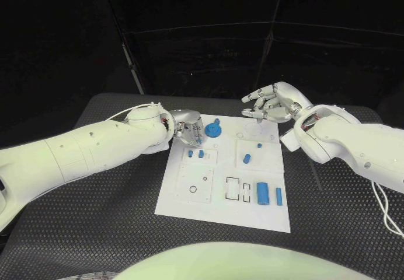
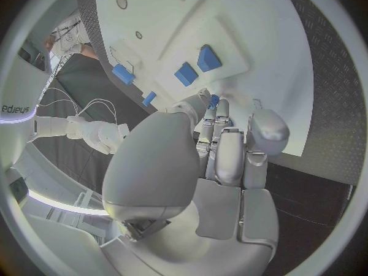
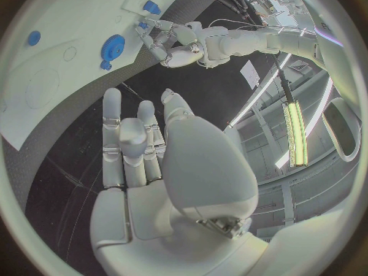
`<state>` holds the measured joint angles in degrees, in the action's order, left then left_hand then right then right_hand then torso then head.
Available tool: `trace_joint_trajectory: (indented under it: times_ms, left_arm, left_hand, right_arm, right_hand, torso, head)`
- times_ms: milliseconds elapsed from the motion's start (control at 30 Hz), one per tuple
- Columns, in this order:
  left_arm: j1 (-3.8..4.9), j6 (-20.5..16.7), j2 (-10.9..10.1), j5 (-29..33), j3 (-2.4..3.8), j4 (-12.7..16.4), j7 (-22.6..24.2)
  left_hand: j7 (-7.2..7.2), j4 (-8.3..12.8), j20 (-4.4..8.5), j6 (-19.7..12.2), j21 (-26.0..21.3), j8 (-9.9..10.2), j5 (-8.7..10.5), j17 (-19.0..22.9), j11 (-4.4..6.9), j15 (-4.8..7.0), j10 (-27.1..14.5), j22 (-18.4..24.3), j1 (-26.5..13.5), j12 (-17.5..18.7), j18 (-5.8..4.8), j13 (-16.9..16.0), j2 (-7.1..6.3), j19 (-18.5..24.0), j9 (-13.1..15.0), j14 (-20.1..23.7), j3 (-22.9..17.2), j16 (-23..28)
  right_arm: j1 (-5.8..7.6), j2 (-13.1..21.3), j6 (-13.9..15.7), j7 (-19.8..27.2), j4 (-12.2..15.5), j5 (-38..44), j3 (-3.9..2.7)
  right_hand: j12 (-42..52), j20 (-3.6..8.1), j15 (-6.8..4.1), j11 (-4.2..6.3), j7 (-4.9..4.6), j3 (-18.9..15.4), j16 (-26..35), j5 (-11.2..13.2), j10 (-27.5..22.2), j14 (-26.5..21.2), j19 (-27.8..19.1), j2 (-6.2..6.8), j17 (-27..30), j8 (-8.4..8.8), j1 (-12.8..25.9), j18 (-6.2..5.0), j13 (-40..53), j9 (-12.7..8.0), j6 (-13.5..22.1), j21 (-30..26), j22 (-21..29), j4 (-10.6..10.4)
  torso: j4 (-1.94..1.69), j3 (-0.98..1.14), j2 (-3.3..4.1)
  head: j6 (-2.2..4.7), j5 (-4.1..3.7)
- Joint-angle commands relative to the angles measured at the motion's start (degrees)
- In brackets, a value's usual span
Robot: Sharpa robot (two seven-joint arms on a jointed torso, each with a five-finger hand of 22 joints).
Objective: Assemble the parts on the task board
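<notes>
left hand: the left hand (image 1: 187, 129) sits at the far left corner of the task board (image 1: 198, 207), fingers drawn together and pointing down onto the board. Whether they pinch a small part, I cannot tell; the left wrist view shows a bit of blue at the fingertips (image 2: 208, 99), too hidden to judge.
blue gear: the blue gear (image 1: 213, 129) lies just beside the left hand, on its board side. It is a round toothed disc with a small tab on its far edge, lying flat.
two small blue pegs: the two small blue pegs (image 1: 195, 154) stand in a raised plate nearer the robot than the left hand.
blue cylinder: the blue cylinder (image 1: 263, 193) lies in the near right area, long axis running towards and away from the robot, with a slim blue pin (image 1: 278, 196) alongside.
right hand: the right hand (image 1: 271, 104) hovers above the far right corner, fingers loosely spread, holding nothing.
nearer hand: the left hand is clearly closer to the gear; the right stands apart from it.
</notes>
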<state>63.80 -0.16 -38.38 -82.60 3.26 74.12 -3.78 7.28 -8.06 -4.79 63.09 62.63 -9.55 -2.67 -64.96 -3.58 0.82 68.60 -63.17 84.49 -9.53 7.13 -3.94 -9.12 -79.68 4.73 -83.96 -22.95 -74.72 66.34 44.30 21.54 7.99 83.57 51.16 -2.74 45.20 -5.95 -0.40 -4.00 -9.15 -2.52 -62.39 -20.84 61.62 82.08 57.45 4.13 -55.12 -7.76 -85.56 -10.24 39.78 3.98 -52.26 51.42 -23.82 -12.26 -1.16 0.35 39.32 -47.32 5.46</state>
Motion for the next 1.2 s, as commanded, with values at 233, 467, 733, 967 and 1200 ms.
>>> trace_joint_trajectory:
  times_ms: [233, 467, 733, 967, 1200]
  left_arm:
    - [0.05, 0.7, 0.4, 0.7, 0.03, -0.3, -0.5]
    - [0.05, 0.8, 0.8, 0.7, 0.03, -0.7, -0.6]
    - [0.05, 0.7, 0.9, 0.7, 0.02, -0.9, -0.6]
    - [0.05, 0.8, 0.9, 0.7, 0.02, -0.9, -0.7]
    - [0.01, -0.2, 0.5, 0.7, 0.02, -0.5, -0.5]
  left_hand:
    - [0.26, 0.1, -0.11, -0.3, 0.1, 0.7, -0.08, 0.1, -0.34, 0.07, -0.3, -0.2, -0.5, 1.1, -0.88, 0.1, -0.41, 0.2, -0.2, -1.7, -0.5, -0.2]
    - [0.81, 0.0, -0.45, -2.1, -0.1, 2.3, -0.08, 0.5, -1.01, -0.45, -1.8, -0.1, -1.0, 2.6, -0.91, 0.3, -1.13, 0.5, -0.8, -1.5, -0.5, -0.2]
    - [1.06, 0.0, -0.79, -3.0, -0.3, 3.3, -0.07, 0.8, -1.46, -0.83, -3.3, 0.0, -1.3, 3.9, -0.87, 0.3, -1.46, 0.7, -0.9, -1.4, -0.6, -0.2]
    - [1.07, 0.0, -0.8, -3.0, -0.3, 3.3, -0.07, 0.9, -1.47, -0.85, -3.3, -0.1, -1.3, 4.0, -0.87, 0.3, -1.48, 0.7, -0.9, -1.4, -0.6, -0.2]
    - [0.67, 0.6, -1.14, -5.9, -0.7, 5.4, -0.06, 1.3, -1.82, -1.13, -5.4, 0.1, -1.3, 5.4, -0.76, 0.3, -2.89, 0.9, -1.2, -1.2, 0.3, -0.1]
  right_arm:
    - [0.1, -0.1, -0.2, 0.5, 0.1, -0.2, -0.03]
    - [0.1, -0.1, -0.2, 0.5, 0.1, -0.2, -0.03]
    - [0.1, -0.1, -0.3, 0.5, 0.1, -0.2, -0.03]
    - [0.1, -0.1, -0.3, 0.5, 0.0, -0.2, -0.03]
    - [0.1, 0.0, -0.3, 0.3, -0.2, -0.2, -0.03]
  right_hand:
    - [0.3, -0.01, 0.0, 0.08, 0.09, 0.0, 0.3, -0.1, -0.4, 0.0, 0.4, -0.26, 0.0, -0.31, -0.1, -0.28, -0.1, 0.0, 0.2, -0.3, 0.1, -0.4]
    - [0.3, -0.01, 0.0, 0.08, 0.09, 0.0, 0.3, -0.1, -0.4, 0.0, 0.4, -0.26, 0.0, -0.31, -0.1, -0.28, -0.1, 0.0, 0.2, -0.3, 0.1, -0.4]
    - [0.3, -0.01, 0.0, 0.08, 0.09, 0.0, 0.3, -0.1, -0.4, 0.0, 0.4, -0.26, 0.0, -0.31, -0.1, -0.28, -0.1, 0.0, 0.2, -0.3, 0.1, -0.4]
    - [0.3, -0.01, 0.0, 0.08, 0.09, 0.0, 0.3, -0.1, -0.4, 0.0, 0.4, -0.26, 0.0, -0.31, -0.1, -0.28, -0.1, 0.0, 0.2, -0.3, 0.1, -0.4]
    - [0.3, -0.01, 0.0, 0.08, 0.08, -0.1, 0.4, -0.2, -0.5, 0.0, 0.4, -0.25, 0.1, -0.34, -0.1, -0.28, -0.1, 0.0, 0.2, -0.4, 0.1, -0.4]
  torso:
    - [0.04, 0.01, 0.02]
    - [0.01, 0.0, 0.01]
    - [0.0, 0.03, 0.01]
    - [0.01, 0.0, -0.02]
    - [-0.01, -0.02, -0.04]
  head:
    - [-0.03, 0.0]
    - [-0.14, -0.09]
    - [-0.23, -0.13]
    - [-0.36, -0.14]
    - [-0.28, -0.2]
